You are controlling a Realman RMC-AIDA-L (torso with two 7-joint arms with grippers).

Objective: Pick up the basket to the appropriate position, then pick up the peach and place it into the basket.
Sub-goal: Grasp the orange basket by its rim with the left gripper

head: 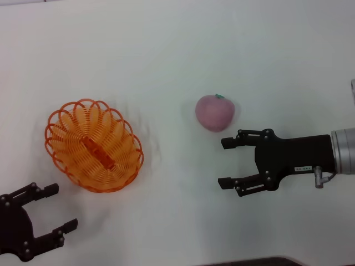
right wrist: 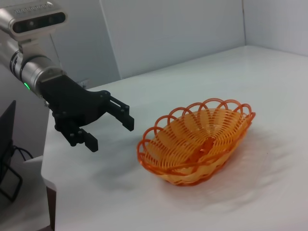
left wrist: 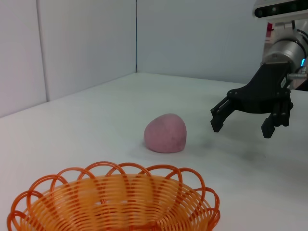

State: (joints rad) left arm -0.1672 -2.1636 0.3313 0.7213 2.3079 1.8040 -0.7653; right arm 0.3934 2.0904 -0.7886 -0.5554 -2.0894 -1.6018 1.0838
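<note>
Your left gripper (head: 52, 208) sits at the lower left of the head view, jaws spread and holding nothing, just short of the basket (head: 93, 145); the basket rests flat on the table (head: 177, 55) at left of centre, and nothing is in it; if you reach for it again, a finger could snag one of the rim loops and tip or drag it, since the wire looks light and springy. Your right gripper (head: 224, 162) lies at right of centre, jaws wide and empty, with its upper fingertip close below the peach (head: 214, 112) but not touching; the peach sits on the table above it, well apart from the basket. I judge the main risk is here: the jaws are offset to the peach's near side, so closing or advancing without shifting up-frame would nudge it; being round, it may roll away; a pinch off its middle could squeeze it out during the carry.
</note>
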